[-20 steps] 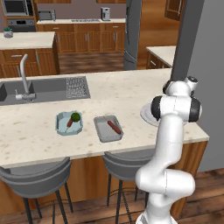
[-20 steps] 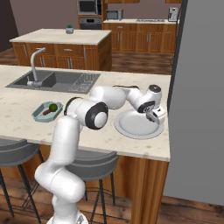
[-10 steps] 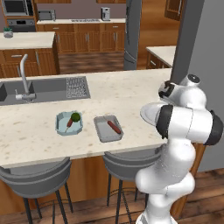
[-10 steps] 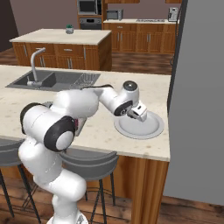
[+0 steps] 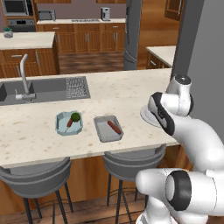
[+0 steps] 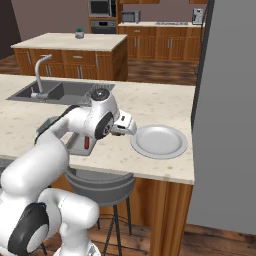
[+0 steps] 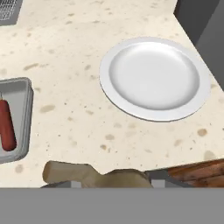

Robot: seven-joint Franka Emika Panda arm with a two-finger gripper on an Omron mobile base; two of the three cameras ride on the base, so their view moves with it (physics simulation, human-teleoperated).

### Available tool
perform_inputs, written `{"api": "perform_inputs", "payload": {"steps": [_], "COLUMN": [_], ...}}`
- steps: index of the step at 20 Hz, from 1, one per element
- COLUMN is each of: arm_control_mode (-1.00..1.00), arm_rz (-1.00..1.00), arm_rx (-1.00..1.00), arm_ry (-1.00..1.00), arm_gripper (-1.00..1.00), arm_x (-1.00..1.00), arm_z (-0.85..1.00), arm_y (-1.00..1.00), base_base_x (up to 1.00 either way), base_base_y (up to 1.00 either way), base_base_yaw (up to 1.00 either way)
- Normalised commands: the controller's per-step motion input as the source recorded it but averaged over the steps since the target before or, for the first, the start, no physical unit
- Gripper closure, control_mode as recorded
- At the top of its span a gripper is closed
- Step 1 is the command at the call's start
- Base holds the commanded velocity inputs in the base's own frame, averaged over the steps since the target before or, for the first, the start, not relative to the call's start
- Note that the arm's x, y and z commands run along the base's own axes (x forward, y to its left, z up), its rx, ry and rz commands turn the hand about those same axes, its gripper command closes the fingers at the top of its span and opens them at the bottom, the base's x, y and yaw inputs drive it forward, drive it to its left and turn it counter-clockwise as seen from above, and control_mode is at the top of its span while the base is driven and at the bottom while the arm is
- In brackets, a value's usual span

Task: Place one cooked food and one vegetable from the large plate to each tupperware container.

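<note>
Speckled counter (image 7: 78, 78) lies bare between plate (image 7: 155, 76) and grey container (image 7: 19, 118); a tan item (image 7: 94, 175) is pinched by the gripper (image 7: 111, 183).

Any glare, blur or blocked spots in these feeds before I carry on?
Hand view: soft sheen on the large plate, no harsh glare, and a tan thing blurs the bottom edge by the gripper. Left base view: the arm hides most of the plate; the blue container and grey container look soft. Right base view: evenly lit, the arm hides part of both containers.
</note>
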Motion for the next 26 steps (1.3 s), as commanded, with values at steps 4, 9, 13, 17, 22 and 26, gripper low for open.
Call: {"api": "perform_inputs", "payload": {"steps": [4,9,13,17,22,26], "arm_control_mode": [-1.00,-1.00,-1.00,-1.00,-1.00,-1.00], "arm_rz": [0.39,0.43,0.47,0.44,0.29,0.16], "arm_rx": [-0.25,-0.20,-0.07,0.00,0.00,-0.01], "arm_ry": [0.17,0.24,0.28,0.21,0.13,0.16], "arm_gripper": [1.00,1.00,1.00,1.00,1.00,1.00], "arm_x": [-0.89,-0.55,-0.05,0.27,0.88,0.97], "arm_z": [0.44,0.26,0.03,-0.08,-0.41,-0.62], "arm_y": [1.00,1.00,1.00,1.00,0.70,0.48], "base_base_x": [0.00,0.00,0.00,0.00,0.00,0.00], "base_base_y": [0.00,0.00,0.00,0.00,0.00,0.00], "base_base_yaw": [0.00,0.00,0.00,0.00,0.00,0.00]}}
